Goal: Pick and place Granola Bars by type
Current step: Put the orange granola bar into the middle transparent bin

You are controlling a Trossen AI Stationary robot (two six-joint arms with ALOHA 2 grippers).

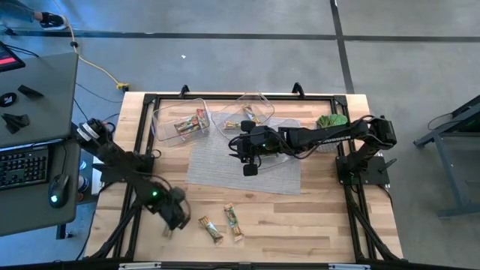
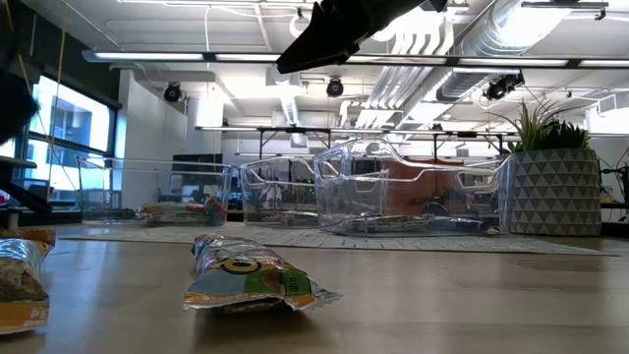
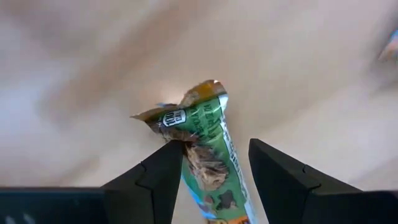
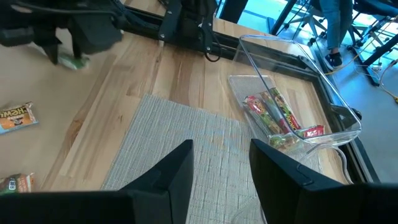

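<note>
Left gripper (image 3: 208, 171): fingers clamped on a green-wrapped granola bar (image 3: 208, 149), its crumpled end jutting past the fingertips, apparently just above the wooden worktop (image 3: 81, 68). Right gripper (image 4: 221, 168): fingers apart, empty, over the grey woven mat (image 4: 180, 149); the clear plastic tub (image 4: 336, 112) of bars lies ahead.

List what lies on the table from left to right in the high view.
Left tool holding a green bar → left clear tub with bars → two loose granola bars → right tool above the grey mat → second clear tub → potted plant.
</note>
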